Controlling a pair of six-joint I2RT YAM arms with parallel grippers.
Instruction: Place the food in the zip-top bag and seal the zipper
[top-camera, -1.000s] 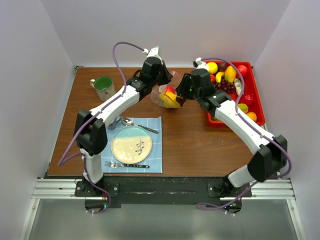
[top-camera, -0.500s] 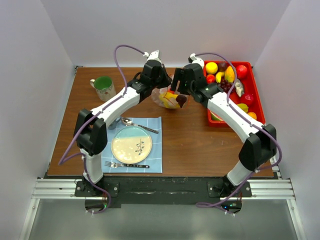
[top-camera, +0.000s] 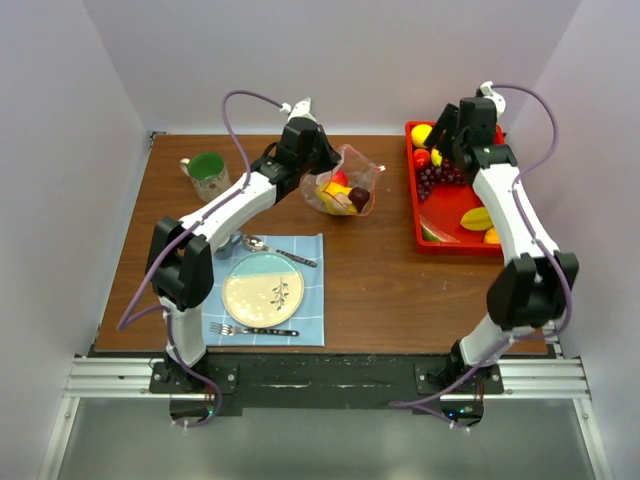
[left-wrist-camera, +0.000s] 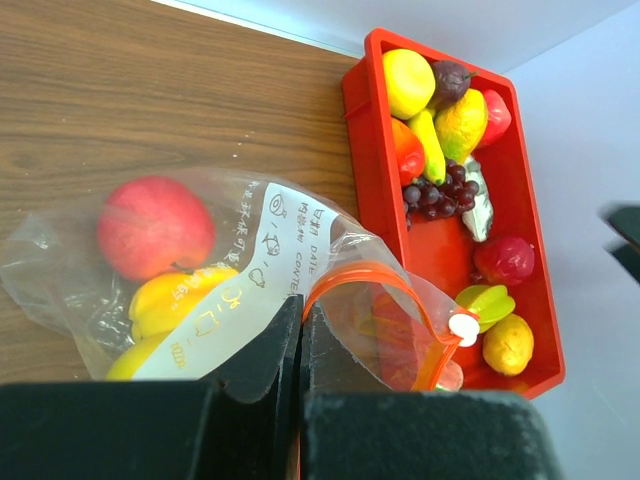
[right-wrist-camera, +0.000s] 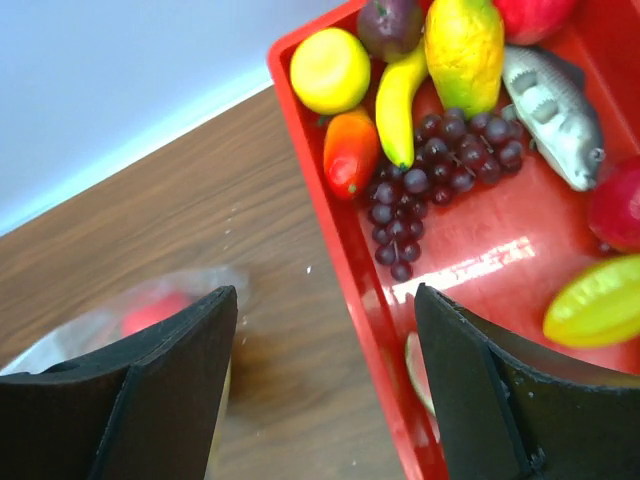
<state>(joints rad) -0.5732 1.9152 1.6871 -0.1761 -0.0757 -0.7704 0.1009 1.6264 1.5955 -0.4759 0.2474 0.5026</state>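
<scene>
Though half cut off, left claw (left-wrist-camera: 301, 320) clenched on zip-top bag (left-wrist-camera: 250, 250); right claw (right-wrist-camera: 325, 300) released.

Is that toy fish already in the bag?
No, the fish lies in the red tray, beside the grapes.

Occlusions and crops
Zip-top bag (right-wrist-camera: 110, 320) blurred, half covered by right gripper (right-wrist-camera: 322, 300) finger; red tray (right-wrist-camera: 480, 250) cropped at frame edges; bag's near edge masked by left gripper (left-wrist-camera: 301, 320).
</scene>
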